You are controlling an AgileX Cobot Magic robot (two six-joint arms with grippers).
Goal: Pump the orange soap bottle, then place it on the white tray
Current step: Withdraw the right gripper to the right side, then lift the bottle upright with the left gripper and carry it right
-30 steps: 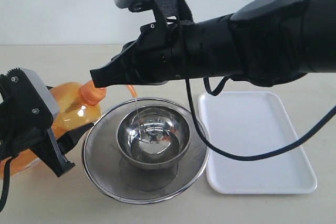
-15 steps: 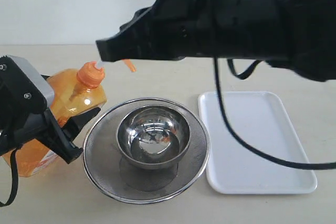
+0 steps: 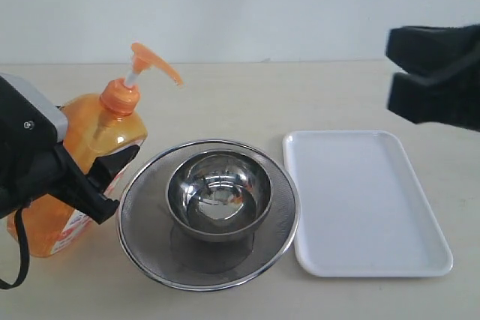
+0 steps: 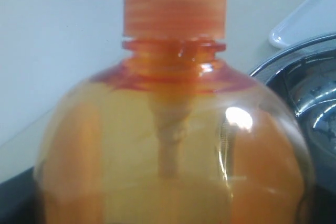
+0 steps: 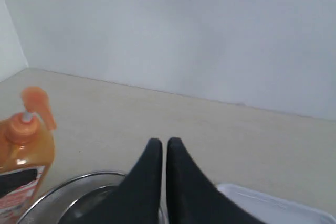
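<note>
Now the left end effector (image 3: pixel 88 194) is clamped on the tilted bottle (image 3: pixel 101 129); the tray (image 3: pixel 390 260) lies past the strainer (image 3: pixel 150 249) from it. Lift high enough to clear the strainer rim, bring the bottle vertical, lower gently. Right end effector (image 5: pixel 164 153) hangs with tips together.

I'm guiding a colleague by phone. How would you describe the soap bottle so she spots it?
On the beige table, find the round mesh strainer holding a steel bowl. The orange soap bottle is left of it. It is the only translucent orange thing, topped by a pump.
</note>
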